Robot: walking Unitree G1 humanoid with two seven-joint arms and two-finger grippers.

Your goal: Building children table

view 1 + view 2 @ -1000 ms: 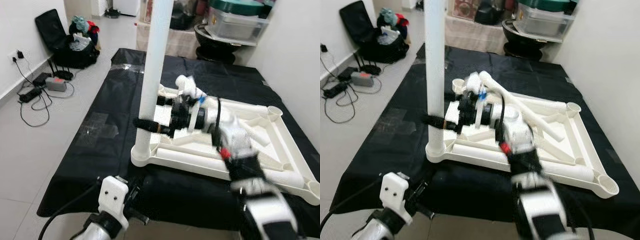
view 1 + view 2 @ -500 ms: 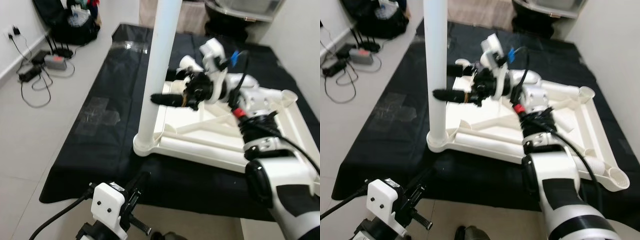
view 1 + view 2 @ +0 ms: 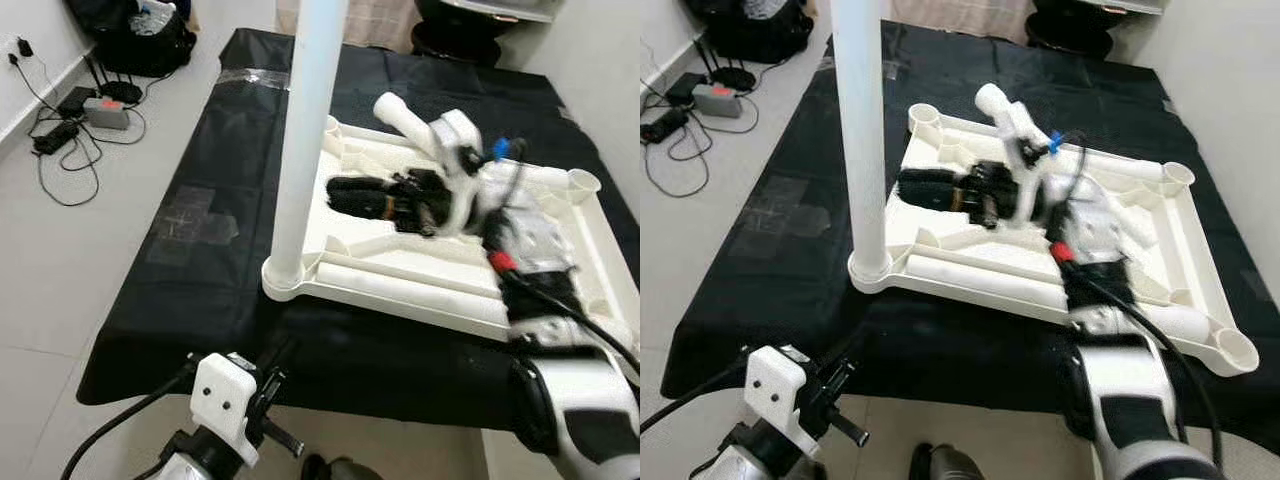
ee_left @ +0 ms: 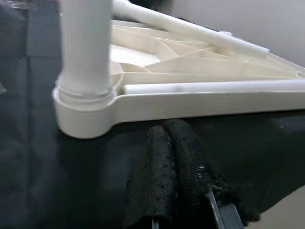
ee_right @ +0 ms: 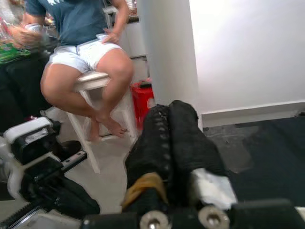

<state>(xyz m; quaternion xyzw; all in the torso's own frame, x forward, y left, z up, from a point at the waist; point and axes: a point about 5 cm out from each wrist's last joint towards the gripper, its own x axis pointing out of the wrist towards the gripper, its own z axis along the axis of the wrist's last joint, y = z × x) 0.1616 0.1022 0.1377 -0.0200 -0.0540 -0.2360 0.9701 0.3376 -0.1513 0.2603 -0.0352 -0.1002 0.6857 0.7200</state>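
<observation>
The white children's table point(image 3: 560, 255) lies upside down on a black mat point(image 3: 200, 300). One white leg point(image 3: 305, 120) stands upright in the near left corner socket point(image 3: 285, 280). A loose leg point(image 3: 400, 112) lies slanted across the far side of the underside. My right gripper point(image 3: 335, 190) hovers over the underside, pointing at the upright leg and a little apart from it; in the right wrist view its fingers point(image 5: 174, 129) are pressed together with nothing between them. My left gripper point(image 4: 167, 131) is shut and empty, low over the mat just in front of the corner socket point(image 4: 86, 109).
Cables and a power strip point(image 3: 60, 130) lie on the tiled floor at the left, with a black bag point(image 3: 150, 35) behind them. A person sits on a stool point(image 5: 90, 62) off to the left. A wall runs along the right side of the mat.
My right gripper has drawn back from the upright leg and dropped lower over the table underside. The head camera has shifted too; the leg still stands in its socket.
</observation>
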